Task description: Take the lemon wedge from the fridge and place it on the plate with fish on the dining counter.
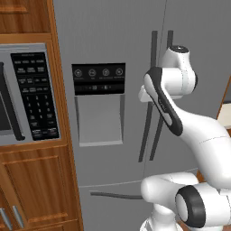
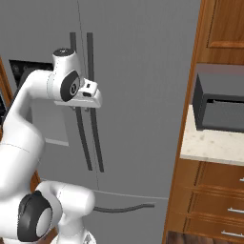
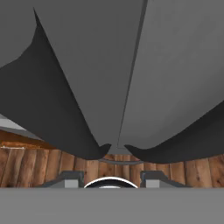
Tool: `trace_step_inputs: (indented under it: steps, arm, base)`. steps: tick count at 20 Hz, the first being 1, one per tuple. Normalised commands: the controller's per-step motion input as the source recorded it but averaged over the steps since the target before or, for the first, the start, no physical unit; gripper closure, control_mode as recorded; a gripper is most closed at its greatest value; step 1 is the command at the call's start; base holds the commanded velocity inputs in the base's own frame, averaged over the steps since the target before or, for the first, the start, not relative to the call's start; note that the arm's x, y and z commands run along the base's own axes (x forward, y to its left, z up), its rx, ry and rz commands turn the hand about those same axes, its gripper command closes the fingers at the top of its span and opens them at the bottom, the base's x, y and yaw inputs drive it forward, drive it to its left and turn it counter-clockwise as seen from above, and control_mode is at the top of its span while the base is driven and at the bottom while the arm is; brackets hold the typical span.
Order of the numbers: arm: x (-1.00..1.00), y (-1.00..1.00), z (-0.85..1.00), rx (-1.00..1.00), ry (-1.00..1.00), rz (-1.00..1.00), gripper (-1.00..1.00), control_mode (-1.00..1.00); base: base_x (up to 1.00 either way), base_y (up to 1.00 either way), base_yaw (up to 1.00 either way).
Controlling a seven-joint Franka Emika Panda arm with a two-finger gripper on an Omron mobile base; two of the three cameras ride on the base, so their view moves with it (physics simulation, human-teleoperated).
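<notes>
wood-panelled kitchen wall is faced, with the tall grey steel french-door fridge [image 1: 113, 45] shut across most of both base views. its two long dark vertical handles [image 1: 153, 94] run side by side at the seam between the doors; the black dispenser panel [image 1: 98, 78] sits on the left door, and a microwave with a black keypad [image 1: 35, 95] is set in the wood cabinet further left. a beige speckled stone countertop [image 2: 212, 143] with a dark boxy appliance [image 2: 220, 107] is seen to the right of the fridge.

the white arm's two-finger gripper [image 3: 109, 178] is held just in front of the handles at mid height, pointed steeply down along the door faces toward the wood floor [image 3: 52, 168]; only its dark tips are seen in the hand view, set apart, so it is judged released with nothing between them.

the lemon wedge cannot be located; it is judged to lie behind the closed doors, beyond the gripper. the step in hand is judged to be door opening: a handle's long axis is vertical, so the fingers would need to straddle it sideways. swing room looks tighter on the right, where the cabinet edge [image 2: 190, 119] stands close to the right door.
</notes>
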Motion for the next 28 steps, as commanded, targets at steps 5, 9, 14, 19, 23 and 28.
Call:
trace_step_inputs:
  steps: [5,9,14,19,23,28]
  arm:
    - [-0.05,0.00,0.00,0.00,-0.01,0.00,-1.00,-1.00]
    - [-0.01,0.00,0.00,0.00,0.00,0.00,-1.00,-1.00]
    - [-0.13,-0.01,0.00,0.00,-0.02,0.00,-1.00,-1.00]
    - [-0.21,0.00,-0.03,0.00,0.00,0.00,-1.00,-1.00]
    - [-0.74,-0.02,-0.09,0.00,0.00,-0.01,-1.00,-1.00]
    - [-0.57,0.00,-0.01,0.00,0.00,0.00,-1.00,-1.00]
  base:
    - [0.00,0.00,0.00]
    - [0.00,0.00,0.00]
    - [0.00,0.00,0.00]
    - [0.00,0.00,0.00]
    - [0.00,0.00,0.00]
    - [0.00,0.00,0.00]
